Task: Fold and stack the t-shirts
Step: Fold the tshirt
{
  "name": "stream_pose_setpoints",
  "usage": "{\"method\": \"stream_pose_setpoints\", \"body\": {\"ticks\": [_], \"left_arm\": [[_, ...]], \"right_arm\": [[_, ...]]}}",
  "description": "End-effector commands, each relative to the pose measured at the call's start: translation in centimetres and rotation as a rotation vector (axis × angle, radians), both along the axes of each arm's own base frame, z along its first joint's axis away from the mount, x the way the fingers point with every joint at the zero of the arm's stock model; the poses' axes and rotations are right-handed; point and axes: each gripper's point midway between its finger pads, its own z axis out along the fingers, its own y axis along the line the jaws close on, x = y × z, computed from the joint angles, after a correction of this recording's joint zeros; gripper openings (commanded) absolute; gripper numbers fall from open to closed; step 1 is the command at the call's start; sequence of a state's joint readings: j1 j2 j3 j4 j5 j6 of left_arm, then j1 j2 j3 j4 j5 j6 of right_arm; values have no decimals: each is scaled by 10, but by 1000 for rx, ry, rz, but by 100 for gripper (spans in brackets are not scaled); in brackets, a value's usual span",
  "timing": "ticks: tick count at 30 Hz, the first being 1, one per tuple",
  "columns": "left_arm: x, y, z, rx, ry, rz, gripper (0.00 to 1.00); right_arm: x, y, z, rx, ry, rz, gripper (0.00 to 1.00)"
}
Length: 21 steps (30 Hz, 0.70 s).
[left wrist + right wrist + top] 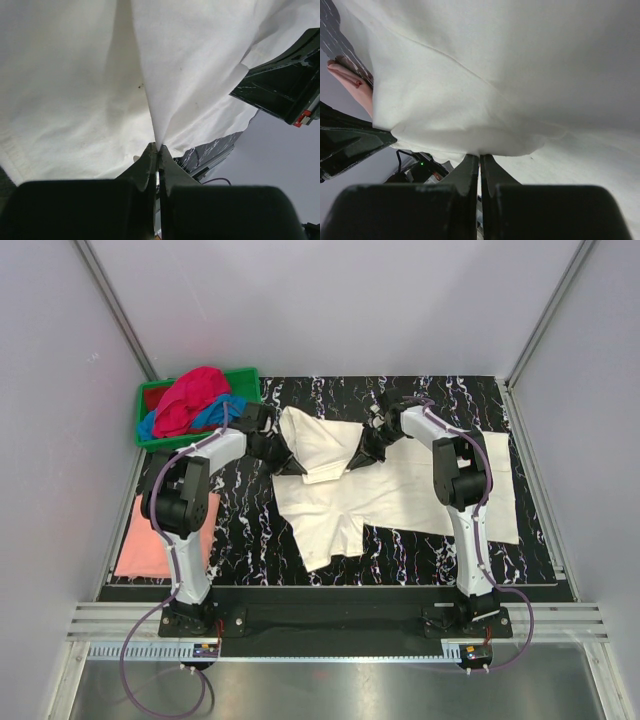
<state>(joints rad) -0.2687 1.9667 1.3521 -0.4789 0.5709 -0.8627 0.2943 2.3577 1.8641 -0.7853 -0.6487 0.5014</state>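
A large cream t-shirt lies spread on the black marbled table, its far-left part lifted and folded over. My left gripper is shut on a pinch of that cloth, which fans up from the fingertips. My right gripper is shut on the cream t-shirt's edge a little to the right, the fabric hanging in front of it. A salmon-pink t-shirt lies flat at the table's left edge. Magenta-red and blue t-shirts sit bunched in the green crate.
The green plastic crate stands at the back left corner. The black marbled tabletop shows between the pink and cream shirts. Grey walls and metal frame rails enclose the table on three sides.
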Motion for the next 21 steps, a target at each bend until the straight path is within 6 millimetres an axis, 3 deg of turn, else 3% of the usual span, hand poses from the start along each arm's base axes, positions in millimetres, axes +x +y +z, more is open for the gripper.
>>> {"method": "stream_pose_setpoints", "body": {"ticks": [1, 7, 14, 21], "left_arm": [[-2, 11, 19, 62, -37, 9, 0], [10, 19, 44, 260, -120, 0, 0], [-10, 17, 31, 313, -35, 49, 0], [-14, 15, 39, 412, -61, 81, 0]], "right_arm": [[2, -3, -3, -7, -4, 2, 1], [1, -2, -5, -6, 2, 4, 1], [0, -3, -7, -8, 7, 9, 1], [-4, -4, -9, -14, 18, 15, 1]]}}
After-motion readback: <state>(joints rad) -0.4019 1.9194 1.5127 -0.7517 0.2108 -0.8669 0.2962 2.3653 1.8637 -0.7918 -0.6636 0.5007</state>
